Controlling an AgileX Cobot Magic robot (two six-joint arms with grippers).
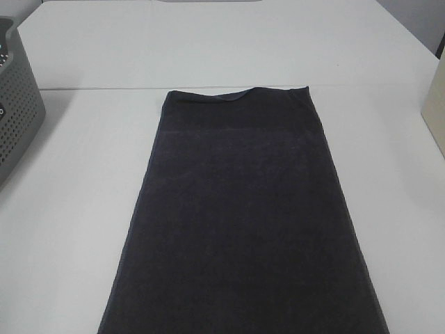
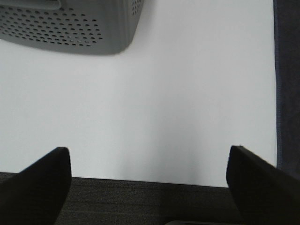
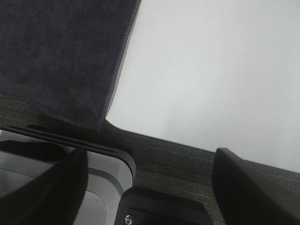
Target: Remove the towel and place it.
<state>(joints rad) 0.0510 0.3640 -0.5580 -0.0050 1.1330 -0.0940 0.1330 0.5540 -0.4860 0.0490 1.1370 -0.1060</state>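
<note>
The dark navy towel (image 1: 243,216) lies flat on the white table, spread lengthwise from the middle down past the near edge. Neither gripper shows in the high view. In the left wrist view my left gripper (image 2: 150,180) stands open over the table's near edge with nothing between its fingers; the towel's hemmed edge (image 2: 287,84) runs along one side of it. My right gripper (image 3: 150,183) is open too and holds nothing, near the table's front edge, with the towel's corner (image 3: 61,61) hanging over that edge beside it.
A grey perforated basket (image 1: 15,97) stands at the table's left edge, also visible as the basket (image 2: 70,26) beyond the left gripper. A pale boxy object (image 1: 436,104) sits at the right edge. Dark carpet (image 3: 187,159) lies below the table front.
</note>
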